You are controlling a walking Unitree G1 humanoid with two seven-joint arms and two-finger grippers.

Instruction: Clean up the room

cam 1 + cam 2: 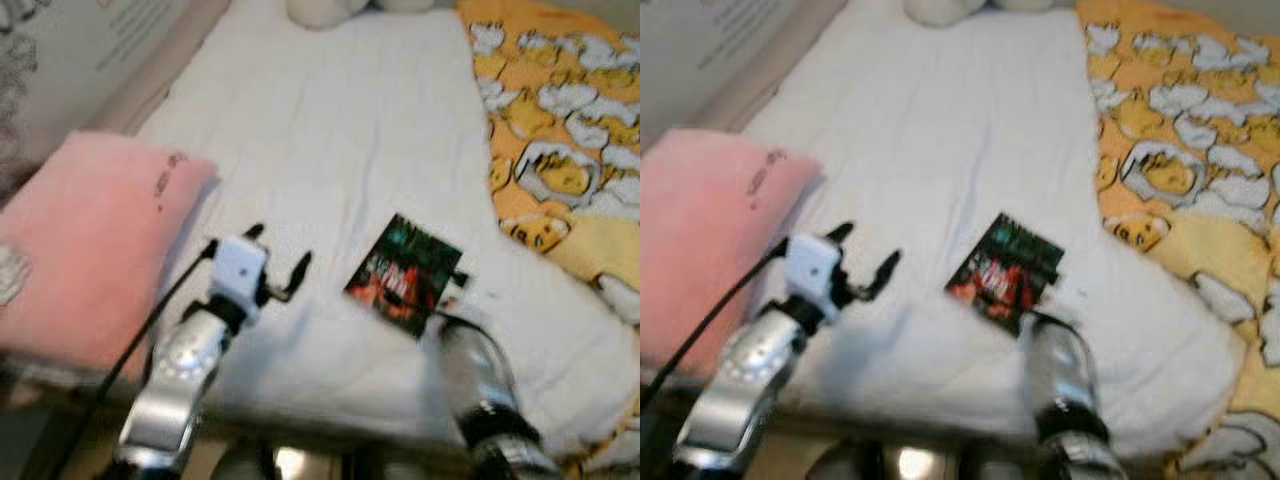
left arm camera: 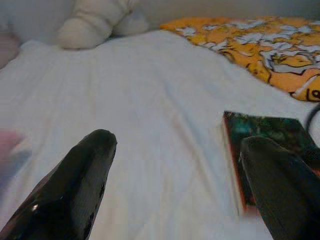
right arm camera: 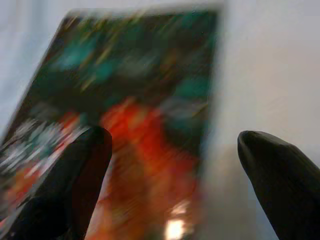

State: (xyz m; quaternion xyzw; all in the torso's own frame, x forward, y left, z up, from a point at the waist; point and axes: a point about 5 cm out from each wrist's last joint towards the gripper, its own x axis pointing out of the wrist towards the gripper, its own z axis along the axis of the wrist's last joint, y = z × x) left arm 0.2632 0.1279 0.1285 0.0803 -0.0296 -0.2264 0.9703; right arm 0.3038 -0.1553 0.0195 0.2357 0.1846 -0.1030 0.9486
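We see a book [image 1: 405, 273] lying flat on the white bed [image 1: 320, 150], cover up and turned askew to the bed's edges. Its cover is dark, with green at the far end and red-orange at the near end. It sits near the bed's front edge.

You see a book [image 1: 405, 274] with a glossy printed cover; a bright glare spot shows on it in the right wrist view. It lies on a white sheet [image 1: 320, 150] of matt, softly creased cloth. The pink pillow [image 1: 80, 240] looks like smooth matt fabric. The yellow blanket [image 1: 560, 130] is printed cloth with a fleecy look. The arms [image 1: 175, 385] are shiny silver metal. The left gripper's fingers [image 2: 75, 190] are smooth, semi-gloss black.
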